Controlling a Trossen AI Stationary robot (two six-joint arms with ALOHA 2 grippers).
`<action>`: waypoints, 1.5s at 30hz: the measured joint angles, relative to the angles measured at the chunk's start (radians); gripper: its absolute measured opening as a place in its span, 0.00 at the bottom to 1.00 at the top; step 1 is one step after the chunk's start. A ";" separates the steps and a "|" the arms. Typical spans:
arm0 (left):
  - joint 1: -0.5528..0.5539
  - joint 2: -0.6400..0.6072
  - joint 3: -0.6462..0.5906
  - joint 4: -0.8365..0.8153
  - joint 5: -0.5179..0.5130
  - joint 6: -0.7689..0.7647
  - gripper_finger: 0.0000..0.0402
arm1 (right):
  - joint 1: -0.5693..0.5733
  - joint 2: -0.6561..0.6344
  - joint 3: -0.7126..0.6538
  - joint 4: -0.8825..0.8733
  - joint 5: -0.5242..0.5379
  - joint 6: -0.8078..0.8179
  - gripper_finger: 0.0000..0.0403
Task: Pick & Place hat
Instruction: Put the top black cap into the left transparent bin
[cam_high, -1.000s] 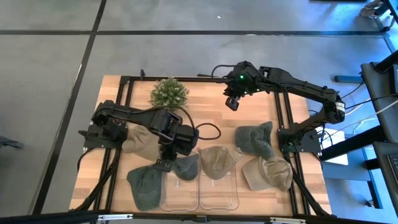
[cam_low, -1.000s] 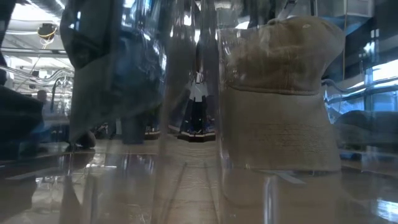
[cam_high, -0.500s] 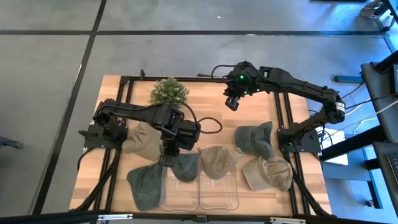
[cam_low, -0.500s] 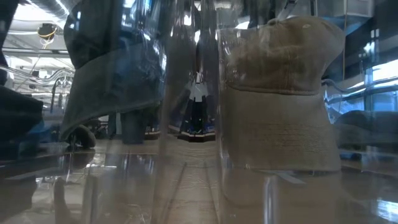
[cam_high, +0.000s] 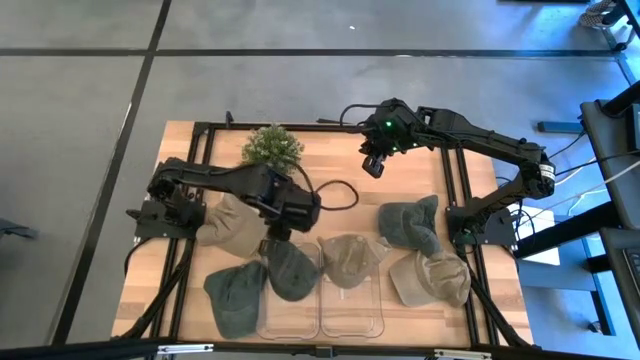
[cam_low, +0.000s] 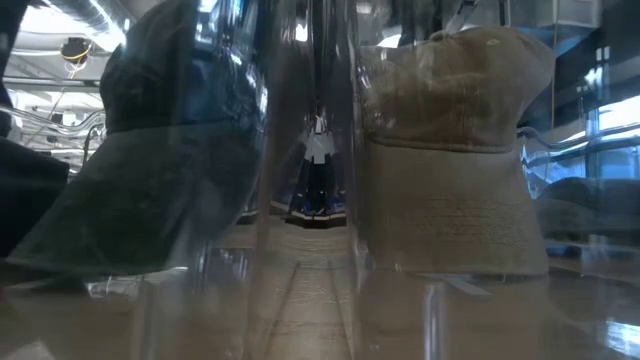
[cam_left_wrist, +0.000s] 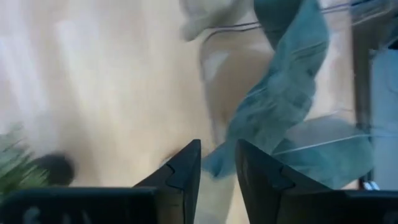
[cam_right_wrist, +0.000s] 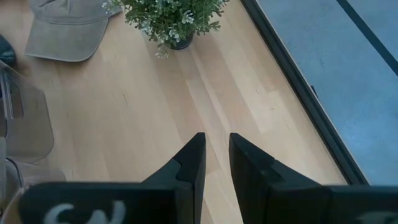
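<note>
1. The wooden table (cam_high: 330, 190) sits on a grey floor, with a small plant (cam_high: 272, 149) at the back and spare hats around two clear bins.
2. My left gripper (cam_high: 278, 232) has just let go: its fingers stand slightly apart with nothing between them, and it has pulled back.
3. The green hat (cam_high: 292, 270) has dropped onto the left bin (cam_high: 290, 315), where a second ago it hung clamped. I count this placement done.
4. My right gripper (cam_high: 373, 167) waits at the back, fingers narrowly apart, empty.
</note>
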 joint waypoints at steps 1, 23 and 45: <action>0.000 -0.017 0.000 -0.005 -0.012 -0.009 0.25 | 0.000 0.000 0.000 0.000 0.000 0.000 0.18; 0.001 -0.063 0.000 0.195 0.137 0.103 0.43 | 0.000 -0.001 0.000 0.002 0.000 0.000 0.18; 0.071 0.116 -0.002 0.143 0.404 0.219 0.40 | 0.000 -0.001 0.000 -0.073 -0.009 -0.003 0.18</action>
